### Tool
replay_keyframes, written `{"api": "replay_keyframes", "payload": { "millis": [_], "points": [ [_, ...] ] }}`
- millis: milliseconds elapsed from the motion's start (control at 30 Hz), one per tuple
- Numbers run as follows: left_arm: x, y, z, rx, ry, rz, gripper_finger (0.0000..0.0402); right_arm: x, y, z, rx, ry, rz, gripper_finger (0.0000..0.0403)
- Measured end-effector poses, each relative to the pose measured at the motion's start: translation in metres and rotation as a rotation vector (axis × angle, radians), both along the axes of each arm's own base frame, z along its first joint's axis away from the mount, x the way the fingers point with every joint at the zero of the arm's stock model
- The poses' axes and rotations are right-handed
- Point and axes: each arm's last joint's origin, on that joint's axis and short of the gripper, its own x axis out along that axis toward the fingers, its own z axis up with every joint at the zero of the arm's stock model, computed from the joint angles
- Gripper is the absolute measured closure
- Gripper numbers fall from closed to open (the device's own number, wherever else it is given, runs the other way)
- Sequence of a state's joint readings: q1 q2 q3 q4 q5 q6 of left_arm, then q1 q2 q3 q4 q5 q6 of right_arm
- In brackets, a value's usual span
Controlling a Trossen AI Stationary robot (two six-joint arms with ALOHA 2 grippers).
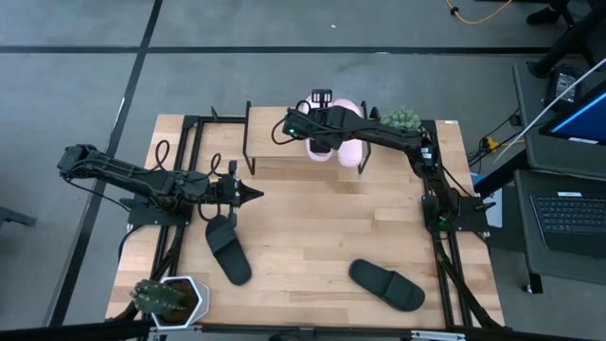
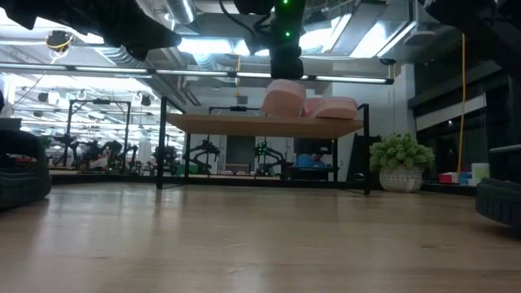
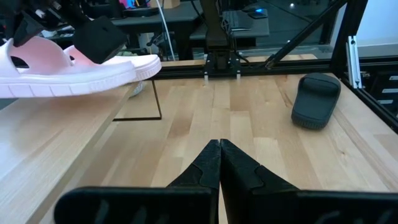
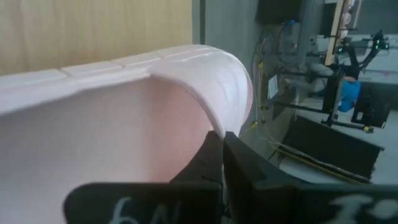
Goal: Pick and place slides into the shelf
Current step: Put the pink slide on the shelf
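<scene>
A: Pink slides (image 1: 339, 133): where?
B: Both on the shelf (image 1: 275, 138), side by side. Right pincer (image 1: 320, 140) is pinched shut on one strap, probably setting it square.
A: And black slides (image 1: 228, 250)?
B: Both lie on the surface (image 1: 312, 237), unplaced. Left pincer (image 1: 254, 194) hovers near one, shut and empty, likely waiting.

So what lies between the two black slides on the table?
Nothing: in the high view, the tabletop between the left black slide and the right black slide is bare wood.
</scene>
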State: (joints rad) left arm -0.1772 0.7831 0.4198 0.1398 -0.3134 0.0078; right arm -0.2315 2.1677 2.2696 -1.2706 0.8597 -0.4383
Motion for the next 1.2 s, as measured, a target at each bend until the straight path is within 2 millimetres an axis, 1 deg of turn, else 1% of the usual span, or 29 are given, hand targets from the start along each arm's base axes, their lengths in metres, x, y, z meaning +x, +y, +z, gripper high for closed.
{"api": "replay_keyframes", "payload": {
  "millis": [100,200,400,700,1200],
  "points": [
    [0.0,0.0,0.0,0.0,0.0,0.0,0.0401,-0.001,-0.005,0.0,0.0,0.006,-0.005,0.0401],
    [0.0,0.0,0.0,0.0,0.0,0.0,0.0401,-0.002,-0.009,-0.001,0.045,-0.009,0.003,0.0401],
    [0.0,0.0,0.0,-0.001,0.0,0.0,0.0401,-0.003,-0.014,-0.001,0.048,-0.011,-0.006,0.0401],
    [0.0,0.0,0.0,0.0,0.0,0.0,0.0401,-0.001,-0.014,-0.001,0.07,-0.004,0.043,0.0401],
    [0.0,0.0,0.0,0.0,0.0,0.0,0.0401,0.0,-0.015,0.0,0.067,-0.01,0.044,0.0401]
  ]
}}
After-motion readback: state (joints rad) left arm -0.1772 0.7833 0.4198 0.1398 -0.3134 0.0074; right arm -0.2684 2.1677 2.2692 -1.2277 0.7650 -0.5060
